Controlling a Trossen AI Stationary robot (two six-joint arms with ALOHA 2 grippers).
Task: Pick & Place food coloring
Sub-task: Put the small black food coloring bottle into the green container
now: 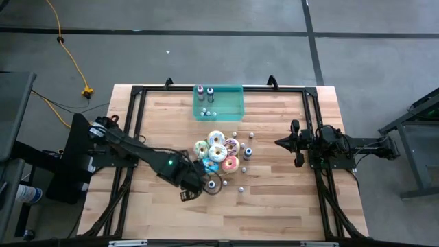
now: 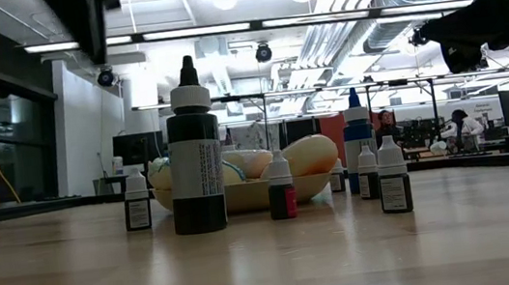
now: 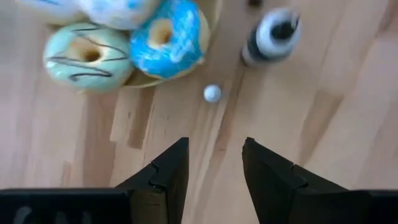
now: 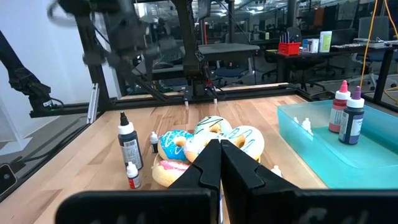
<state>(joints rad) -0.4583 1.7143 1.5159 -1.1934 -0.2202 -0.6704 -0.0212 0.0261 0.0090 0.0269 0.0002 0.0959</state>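
The left gripper (image 3: pixel 214 165) hangs empty, fingers parted, over a small bottle (image 3: pixel 212 93) beside the donuts (image 3: pixel 124 37), lined up to take it. The right gripper (image 4: pixel 219 163) waits shut.

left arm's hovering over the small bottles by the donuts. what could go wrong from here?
1. The left gripper is open and empty above a small white-capped bottle close to the blue donut; a finger might catch the donut on descent.
2. The tall black bottle stands nearby and could be tipped.
3. The right gripper waits shut, clear of the pile.
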